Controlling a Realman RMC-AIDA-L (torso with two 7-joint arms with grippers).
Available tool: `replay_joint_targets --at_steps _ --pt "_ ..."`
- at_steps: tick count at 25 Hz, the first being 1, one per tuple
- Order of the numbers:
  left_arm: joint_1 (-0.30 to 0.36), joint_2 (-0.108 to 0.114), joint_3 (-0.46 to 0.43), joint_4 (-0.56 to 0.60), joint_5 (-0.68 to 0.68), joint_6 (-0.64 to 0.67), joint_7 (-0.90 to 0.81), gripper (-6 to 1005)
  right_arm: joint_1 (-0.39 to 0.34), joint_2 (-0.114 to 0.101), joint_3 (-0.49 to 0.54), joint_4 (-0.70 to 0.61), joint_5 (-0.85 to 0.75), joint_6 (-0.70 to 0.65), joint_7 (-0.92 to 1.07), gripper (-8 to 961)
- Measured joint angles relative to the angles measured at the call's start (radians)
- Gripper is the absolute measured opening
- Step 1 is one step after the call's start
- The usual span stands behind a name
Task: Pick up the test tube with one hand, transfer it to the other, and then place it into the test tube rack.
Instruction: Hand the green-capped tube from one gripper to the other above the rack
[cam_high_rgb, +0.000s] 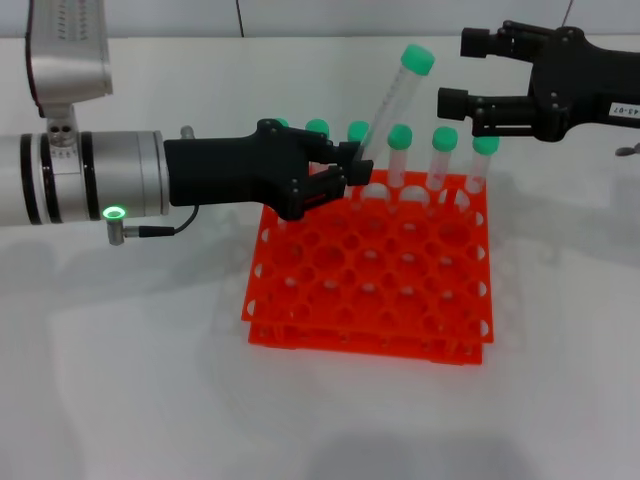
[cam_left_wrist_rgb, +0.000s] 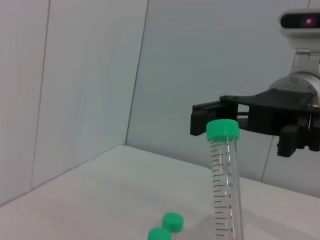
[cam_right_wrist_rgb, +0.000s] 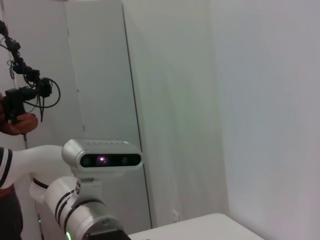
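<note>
Orange-red test tube rack (cam_high_rgb: 370, 285) stands nearest on the white surface (cam_high_rgb: 130, 380). Above its back edge the left gripper (cam_high_rgb: 352, 172) has its jaws pinching the lower part of the test tube (cam_high_rgb: 392, 98), which tilts upward. Just beyond its green cap, the right gripper (cam_high_rgb: 455, 72) waits with jaws spread.

A laboratory-style robot test cell: a plain white table (cam_high_rgb: 120, 380) carries an orange-red test tube rack (cam_high_rgb: 370, 280) with green-capped graduated tubes (cam_high_rgb: 441, 150) along its far edge, bare pale wall panels (cam_right_wrist_rgb: 175, 100) stand behind, and a person's hand (cam_right_wrist_rgb: 17, 122) holds a cabled device.
</note>
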Motion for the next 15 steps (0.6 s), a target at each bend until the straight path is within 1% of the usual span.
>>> replay_joint_targets --at_steps 15 --pt "0.0 -0.003 -0.001 -0.001 0.004 0.005 0.0 196 0.028 0.001 -0.018 0.041 0.014 0.013 -0.005 771"
